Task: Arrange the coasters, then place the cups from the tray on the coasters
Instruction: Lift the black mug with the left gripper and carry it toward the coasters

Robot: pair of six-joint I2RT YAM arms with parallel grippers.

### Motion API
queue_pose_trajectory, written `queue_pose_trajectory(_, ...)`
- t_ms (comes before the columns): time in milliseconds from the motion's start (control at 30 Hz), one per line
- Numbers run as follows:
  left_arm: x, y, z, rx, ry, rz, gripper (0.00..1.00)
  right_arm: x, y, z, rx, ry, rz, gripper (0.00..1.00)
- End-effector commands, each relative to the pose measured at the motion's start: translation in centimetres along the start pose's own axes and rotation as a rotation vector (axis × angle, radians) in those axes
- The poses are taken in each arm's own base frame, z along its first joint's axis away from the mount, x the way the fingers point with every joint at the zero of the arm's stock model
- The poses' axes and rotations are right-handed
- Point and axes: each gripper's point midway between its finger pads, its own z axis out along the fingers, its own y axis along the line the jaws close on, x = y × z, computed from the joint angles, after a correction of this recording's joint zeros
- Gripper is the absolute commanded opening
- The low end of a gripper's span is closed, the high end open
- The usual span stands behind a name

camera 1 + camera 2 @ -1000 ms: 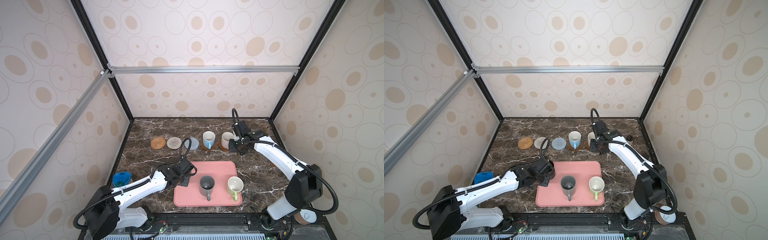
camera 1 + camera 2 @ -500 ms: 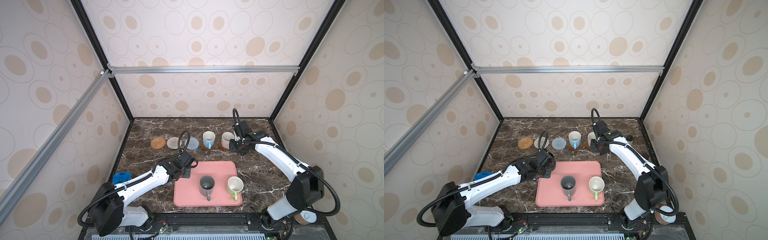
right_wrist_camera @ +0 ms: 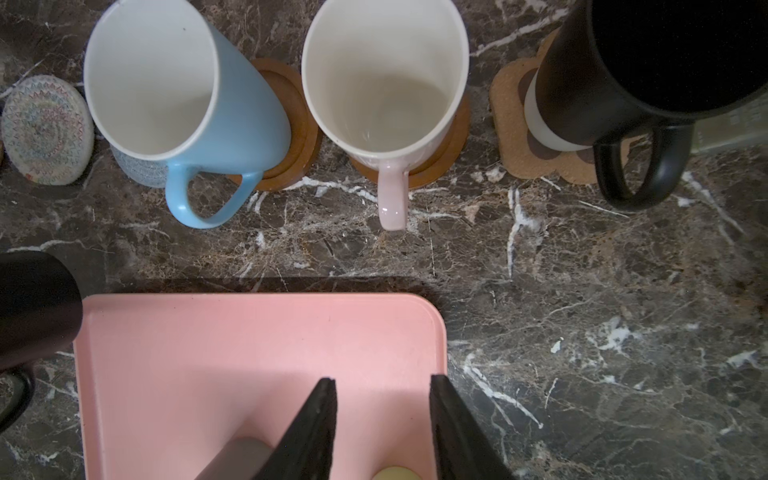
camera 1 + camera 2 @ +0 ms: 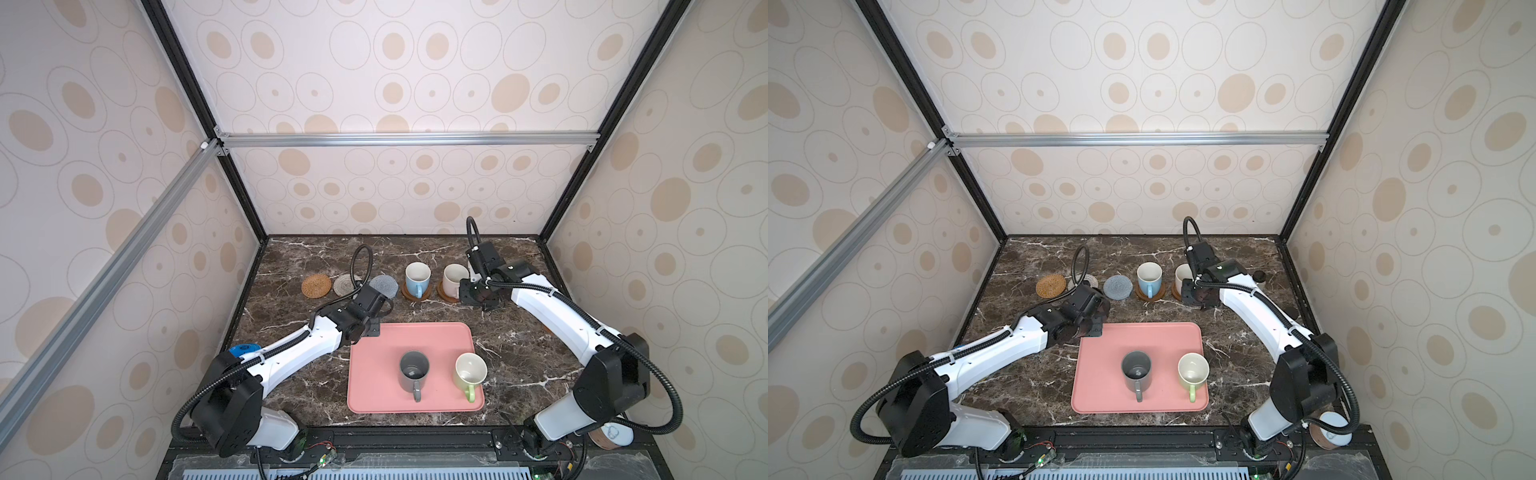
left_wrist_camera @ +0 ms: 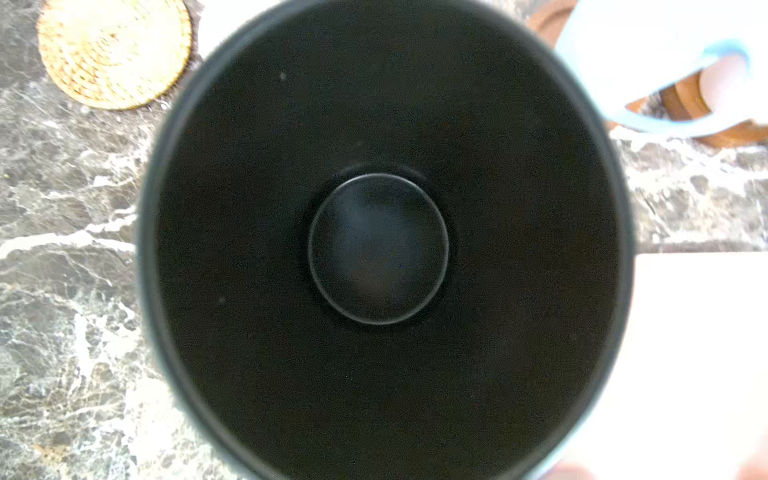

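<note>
My left gripper [image 4: 369, 311] is shut on a black cup [image 5: 378, 249], held above the table just behind the pink tray's [image 4: 374, 395] back-left corner, short of the grey-blue coaster [image 4: 384, 284]. The tan coaster [image 4: 316, 286] and cream coaster [image 4: 344, 285] lie bare. A blue cup [image 4: 417, 277] and a pink cup [image 4: 454, 277] each stand on a wooden disc. Another black cup [image 3: 623, 83] stands on the paw coaster [image 3: 511, 124]. My right gripper [image 3: 382, 384] hangs open and empty beside the pink cup. A grey cup [image 4: 413, 368] and a green cup [image 4: 470, 370] stand on the tray.
A blue object [image 4: 245, 350] lies at the table's left edge. A small dark bottle [image 4: 1259, 275] stands behind the right arm. A white-lidded can [image 4: 611, 436] sits off the table's front right corner. Patterned walls close in three sides.
My left arm has carried the black cup from the tray's left edge back toward the row of coasters. The right arm has barely moved.
</note>
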Motion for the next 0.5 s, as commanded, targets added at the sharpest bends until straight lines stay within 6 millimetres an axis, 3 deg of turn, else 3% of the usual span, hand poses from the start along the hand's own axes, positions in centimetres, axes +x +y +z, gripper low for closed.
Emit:
queue_pose_trajectory(0, -5.4, -1.4, -1.3, 0.044, -0.158, -0.027, 0.09, 0.5, -0.9, -0.8, 0.020, -0.002, 0.009, 0.41)
queue_pose_trajectory(467, -11.1, -3.3, 2.7, 0.088, -0.190, 0.011, 0.08, 0.7, -2.2, -2.2, 0.074, -0.029, 0.047, 0.41)
